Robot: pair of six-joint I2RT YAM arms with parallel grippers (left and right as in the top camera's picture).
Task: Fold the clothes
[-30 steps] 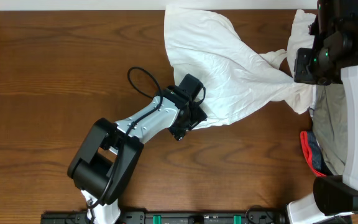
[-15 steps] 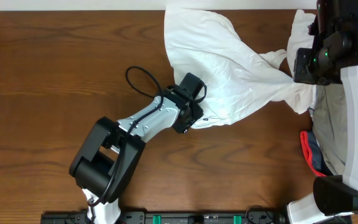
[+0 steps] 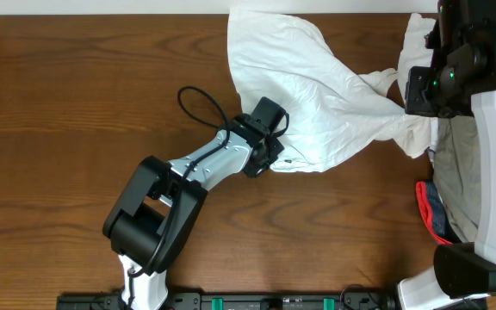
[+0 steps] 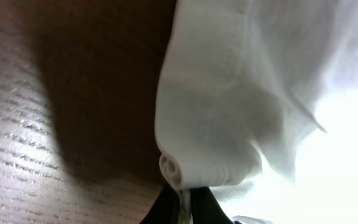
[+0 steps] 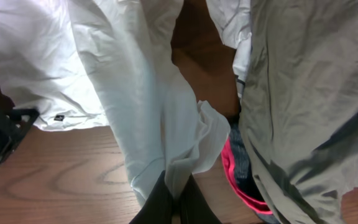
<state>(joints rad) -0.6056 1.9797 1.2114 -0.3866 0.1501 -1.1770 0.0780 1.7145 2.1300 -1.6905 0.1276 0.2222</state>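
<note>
White wrinkled thin cloth garment (image 3: pixel 317 77) is being held by left gripper (image 4: pixel 182 208), clamping its rolled hem, and right gripper (image 5: pixel 176 200), pinching its bunched end, presumably for spreading flat.

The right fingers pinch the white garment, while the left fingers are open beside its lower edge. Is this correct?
Not quite. The left fingers are shut on the white garment at its rolled lower edge, not open beside it; the left wrist view shows this. The right fingers do pinch the garment.
</note>
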